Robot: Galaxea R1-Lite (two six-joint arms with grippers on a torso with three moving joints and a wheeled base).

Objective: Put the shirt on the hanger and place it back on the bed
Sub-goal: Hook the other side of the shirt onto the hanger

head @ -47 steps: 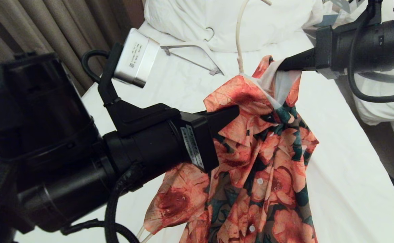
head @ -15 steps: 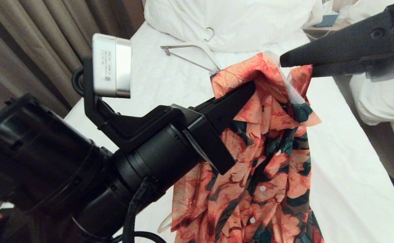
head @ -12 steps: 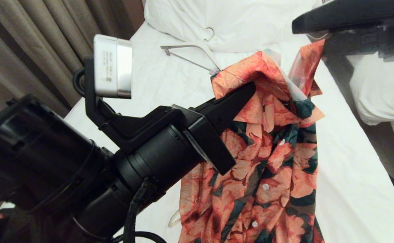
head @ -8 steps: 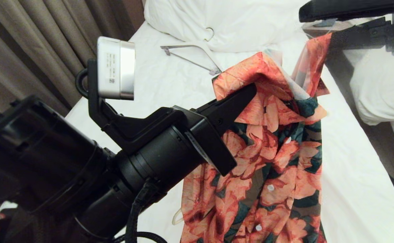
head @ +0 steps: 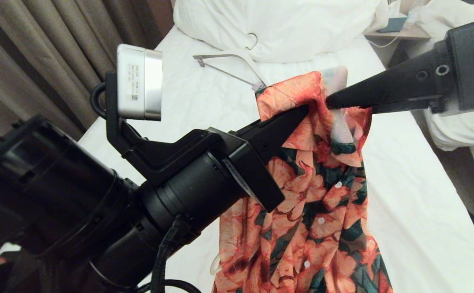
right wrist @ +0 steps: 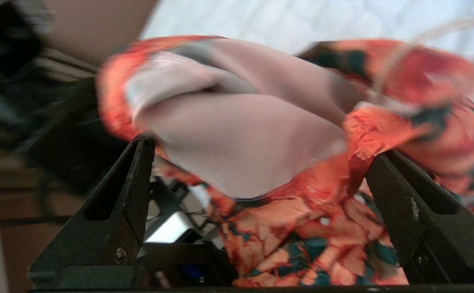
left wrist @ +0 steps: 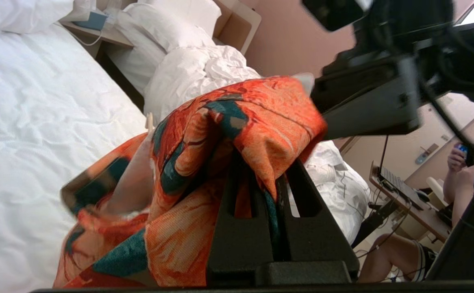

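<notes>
Since the earlier frames, the right end effector (head: 329, 101) has let go of the collar it was lifting toward the upper right of the head view and is coming back in with its fingers spread wide; the right wrist view shows the jaws standing far apart with the pale inside of the shirt (head: 322, 187) bunched between them but not pinched. The left end effector (head: 304, 110) is staying where it was, clamped tight on a fold of the shirt near the collar, so the garment is hanging from that one grip, draping down the centre right of the frame above the bed (head: 416, 195).

That hold seems meant to keep the neck opening up and off the sheet while the other arm looks for a better hold on the fabric. Only a small pale loop of the hanger (head: 213, 266) is peeking out at the shirt's lower left edge; whether it is seated in the shoulders cannot be told.

A thin grey metal hanger (head: 231, 67) is lying on the sheet just behind the shirt, below the duvet heap (head: 277, 24) at top centre. Open sheet is stretching to the right of and below the shirt, giving room to lay it down; curtains (head: 38, 61) are closing off the left side.
</notes>
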